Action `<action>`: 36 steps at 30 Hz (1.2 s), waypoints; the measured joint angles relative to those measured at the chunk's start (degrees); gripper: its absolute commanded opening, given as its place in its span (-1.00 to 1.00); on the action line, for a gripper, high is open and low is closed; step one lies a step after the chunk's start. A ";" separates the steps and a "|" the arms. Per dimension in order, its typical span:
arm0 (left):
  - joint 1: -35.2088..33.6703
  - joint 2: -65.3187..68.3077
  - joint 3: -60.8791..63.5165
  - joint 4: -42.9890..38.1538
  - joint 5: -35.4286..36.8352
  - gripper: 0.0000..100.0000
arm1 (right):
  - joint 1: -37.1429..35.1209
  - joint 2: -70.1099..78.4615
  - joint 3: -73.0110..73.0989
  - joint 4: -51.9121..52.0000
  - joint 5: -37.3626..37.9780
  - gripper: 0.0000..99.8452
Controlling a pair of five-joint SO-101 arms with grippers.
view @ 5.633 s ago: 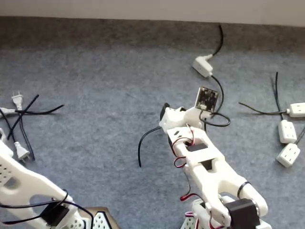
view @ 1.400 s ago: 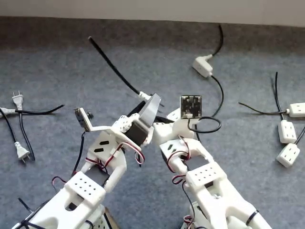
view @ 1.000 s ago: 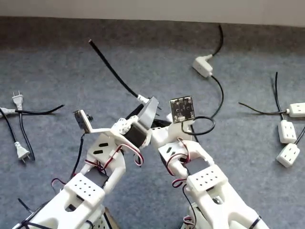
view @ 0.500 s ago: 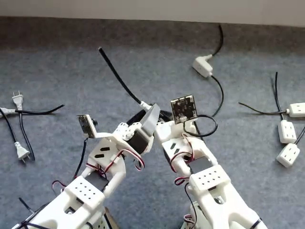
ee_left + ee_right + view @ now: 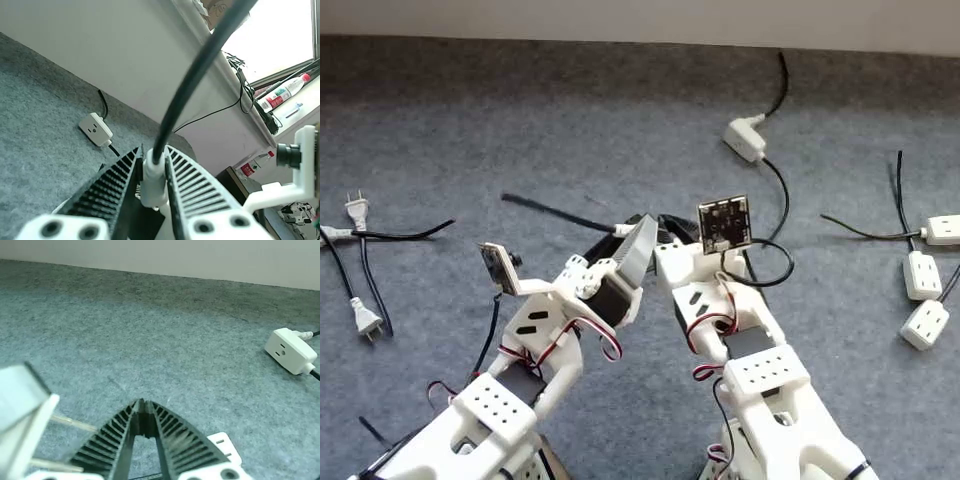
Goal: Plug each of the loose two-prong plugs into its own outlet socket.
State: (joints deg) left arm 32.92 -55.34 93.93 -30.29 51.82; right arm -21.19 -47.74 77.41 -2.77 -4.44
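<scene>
White two-prong plug point(image 5: 152, 181) on black cord point(image 5: 200, 70), clamped in left hand point(image 5: 153, 150), right hand point(image 5: 144, 407) closed on nothing

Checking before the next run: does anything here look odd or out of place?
Yes. The left hand holds a white plug at mid-table, its prongs beside the shut right hand, well apart from the socket.

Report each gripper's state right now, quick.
Left gripper: closed on a plug.
Right gripper: closed, nothing seen between its fingers.
</scene>
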 measured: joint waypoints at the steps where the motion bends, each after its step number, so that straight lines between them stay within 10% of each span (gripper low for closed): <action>1: 0.44 0.00 0.09 -0.09 -0.09 -0.99 | 0.26 0.00 0.00 0.00 0.00 -0.98; 36: 4.04 0.26 -0.26 4.04 -0.26 -0.99 | 2.29 9.67 -5.45 -0.09 0.09 -0.98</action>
State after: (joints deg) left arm 36.97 -55.08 93.67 -26.24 51.56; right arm -18.90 -38.07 71.96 -2.86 -4.35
